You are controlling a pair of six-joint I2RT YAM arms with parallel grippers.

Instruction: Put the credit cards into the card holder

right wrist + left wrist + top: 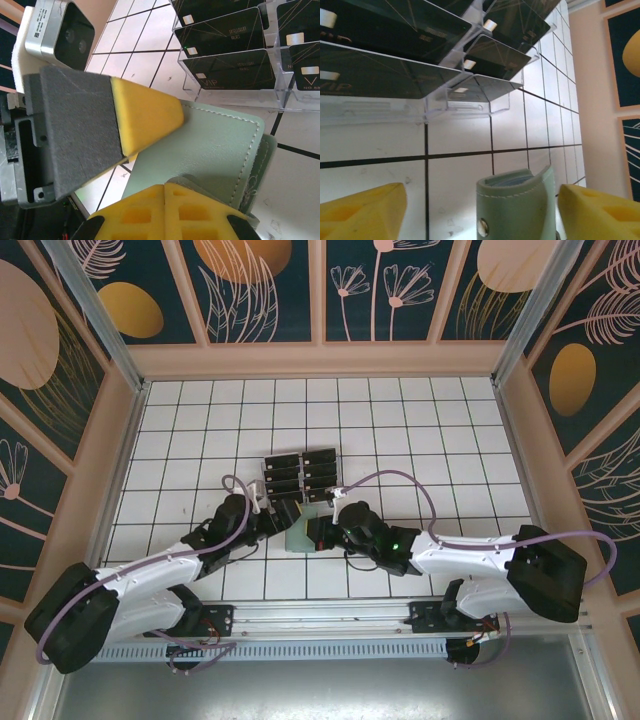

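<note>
Two robot arms meet over a sage-green stitched card holder point(210, 145) held up above the white tiled counter point(420, 420), just in front of a clear plastic slotted rack point(435, 107) that carries the thin black credit cards point(300, 470). The right hand point(165, 207) has its yellow pads pressed together, and it appears to pinch the near edge of the card holder. The left hand point(482, 212) stands with its pads apart. The card holder's open mouth rises between them, with a gap on either side, so nothing is gripped there. Neither hand has a card, and the step in hand looks like passing the pouch from the right hand to the left before any card goes in. Whether a card already sits inside the pocket cannot be told. The next move would seem to call for the left hand to close on the card holder, and the right hand then to open and let it go
</note>
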